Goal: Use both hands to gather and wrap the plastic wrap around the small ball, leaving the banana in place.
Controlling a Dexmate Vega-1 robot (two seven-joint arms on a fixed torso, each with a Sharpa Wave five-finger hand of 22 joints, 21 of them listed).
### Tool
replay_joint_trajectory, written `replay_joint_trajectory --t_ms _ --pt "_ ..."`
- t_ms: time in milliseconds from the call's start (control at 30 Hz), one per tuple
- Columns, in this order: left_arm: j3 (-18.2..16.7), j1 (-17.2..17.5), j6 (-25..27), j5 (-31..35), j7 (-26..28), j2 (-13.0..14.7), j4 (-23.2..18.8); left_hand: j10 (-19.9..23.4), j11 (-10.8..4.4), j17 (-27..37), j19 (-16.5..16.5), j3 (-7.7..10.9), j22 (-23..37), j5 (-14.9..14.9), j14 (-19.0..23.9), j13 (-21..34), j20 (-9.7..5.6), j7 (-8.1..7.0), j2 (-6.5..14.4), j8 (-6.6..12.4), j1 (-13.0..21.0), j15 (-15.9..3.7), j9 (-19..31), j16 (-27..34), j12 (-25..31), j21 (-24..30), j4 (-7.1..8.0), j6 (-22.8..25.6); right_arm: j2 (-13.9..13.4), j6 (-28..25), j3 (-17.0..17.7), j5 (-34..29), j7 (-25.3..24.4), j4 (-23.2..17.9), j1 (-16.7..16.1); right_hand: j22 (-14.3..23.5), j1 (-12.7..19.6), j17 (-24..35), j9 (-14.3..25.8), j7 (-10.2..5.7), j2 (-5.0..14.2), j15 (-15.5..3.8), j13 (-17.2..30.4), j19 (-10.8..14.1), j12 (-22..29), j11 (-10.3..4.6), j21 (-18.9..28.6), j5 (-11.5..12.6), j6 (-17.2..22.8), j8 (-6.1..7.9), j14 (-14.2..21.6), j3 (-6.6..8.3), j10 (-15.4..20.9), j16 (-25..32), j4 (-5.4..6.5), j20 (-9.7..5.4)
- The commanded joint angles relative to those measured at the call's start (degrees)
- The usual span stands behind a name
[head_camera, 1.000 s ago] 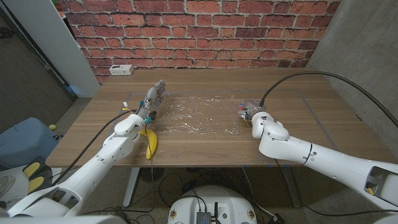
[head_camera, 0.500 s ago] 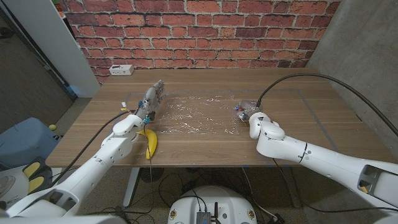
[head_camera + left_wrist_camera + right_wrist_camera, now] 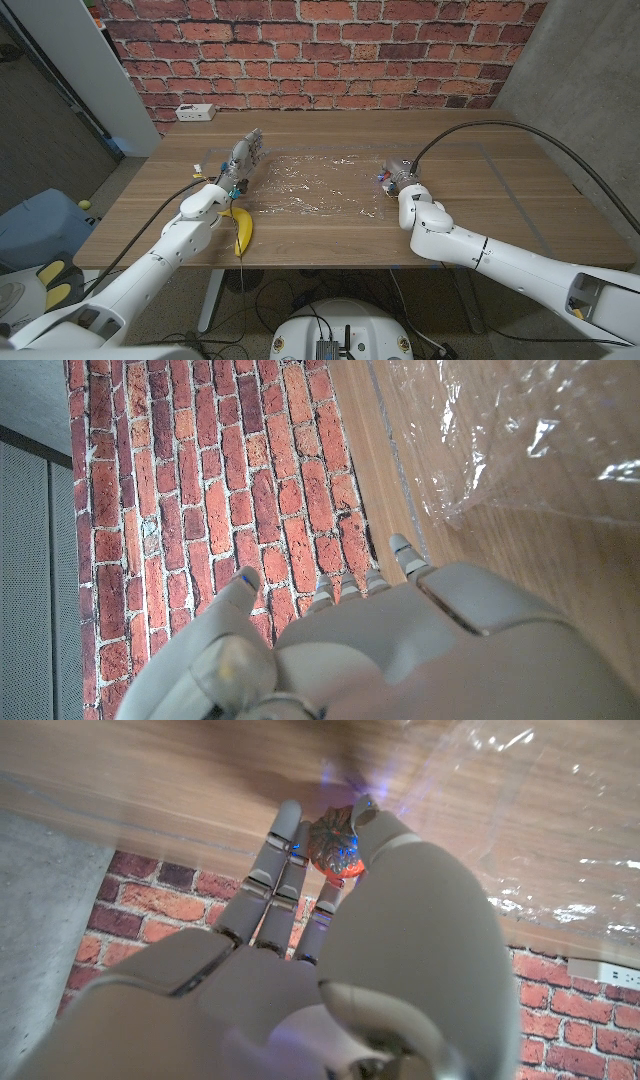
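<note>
A clear sheet of plastic wrap (image 3: 310, 185) lies spread on the wooden table (image 3: 470, 225). At its right edge my right hand (image 3: 403, 178) pinches the small red ball (image 3: 335, 845) between thumb and fingers; crinkled wrap covers the ball. My left hand (image 3: 243, 158) stands upright at the sheet's left edge with fingers apart and nothing in them. In the left wrist view the wrap (image 3: 520, 440) lies just beyond that hand (image 3: 400, 650). The yellow banana (image 3: 241, 228) lies near the table's front edge, just in front of my left wrist.
A white power strip (image 3: 195, 112) sits at the back left of the table, by the brick wall (image 3: 320, 50). A black cable (image 3: 520, 125) arcs over the right half of the table to my right arm.
My right hand has drawn slightly inward and away from the front edge with the ball. The left hand has barely moved.
</note>
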Motion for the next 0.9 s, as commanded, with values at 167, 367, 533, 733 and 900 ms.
replay_joint_trajectory --t_ms 167,367,533,733,900 --pt "0.3 -1.1 0.0 0.1 -0.5 -0.5 1.1 -0.1 0.24 0.2 0.2 -0.07 0.1 0.0 -0.1 0.0 0.14 -0.12 0.0 0.23 -0.1 0.00 0.2 -0.2 0.1 -0.2 -0.13 0.0 2.8 9.0 6.1 -5.3 -15.6 2.6 -6.8 0.5 7.4 -0.3 0.1 0.20 6.77 -15.68 0.3 0.2 0.3 -0.25 1.2 0.2 0.9 -0.27 9.1 0.09 1.0 -0.4 0.47 -8.68" --pt "0.2 -0.7 -0.2 0.0 -0.4 -0.6 0.6 -0.1 0.24 0.2 0.2 -0.08 0.1 0.1 -0.1 0.0 0.09 -0.13 0.0 0.22 -0.2 0.03 0.2 -0.2 0.1 -0.3 -0.15 0.0 2.7 11.4 5.9 -7.1 -12.9 1.7 -6.2 0.7 7.6 -0.3 0.2 0.23 6.73 -15.68 0.4 0.0 0.2 -0.09 1.8 0.2 1.1 -0.40 9.6 -0.04 1.3 -0.5 0.59 -8.68" --pt "0.1 -0.1 -0.5 0.0 0.0 -0.6 0.0 0.0 0.24 0.2 0.2 -0.09 0.1 0.1 0.0 0.1 0.10 -0.10 0.0 0.20 -0.2 0.16 0.2 -0.1 0.1 -0.4 -0.18 0.0 2.9 13.9 6.1 -8.5 -12.0 1.7 -6.0 0.9 7.8 -0.3 0.2 0.14 6.69 -15.67 0.4 -0.2 0.1 -0.05 2.2 0.2 1.1 -0.51 9.8 -0.13 1.3 -0.6 0.64 -8.69" --pt "-0.2 0.5 -0.9 0.0 0.4 -0.4 -0.4 0.1 0.46 0.2 0.3 -0.10 0.1 0.1 0.0 0.1 0.15 -0.11 0.1 0.17 -0.2 0.23 0.2 -0.2 0.1 -0.5 -0.22 -0.1 3.2 16.8 6.2 -10.1 -10.9 1.8 -5.7 1.1 8.0 -0.2 0.3 0.13 6.59 -15.67 0.5 -0.5 0.1 -0.03 2.8 0.2 1.2 -0.67 10.0 -0.26 1.4 -0.7 0.68 -8.68" --pt "-0.3 0.8 -1.3 0.0 0.4 -0.4 -0.6 0.1 0.37 0.2 0.3 -0.10 0.1 0.1 0.0 0.1 0.18 -0.13 0.1 0.17 -0.2 0.28 0.2 -0.1 0.1 -0.6 -0.25 -0.1 3.5 19.3 6.4 -11.3 -10.3 1.9 -5.7 1.3 8.1 -0.1 0.3 0.20 6.58 -15.66 0.5 -0.7 0.0 0.01 3.2 0.2 1.3 -0.79 10.2 -0.36 1.6 -0.8 0.74 -8.67"
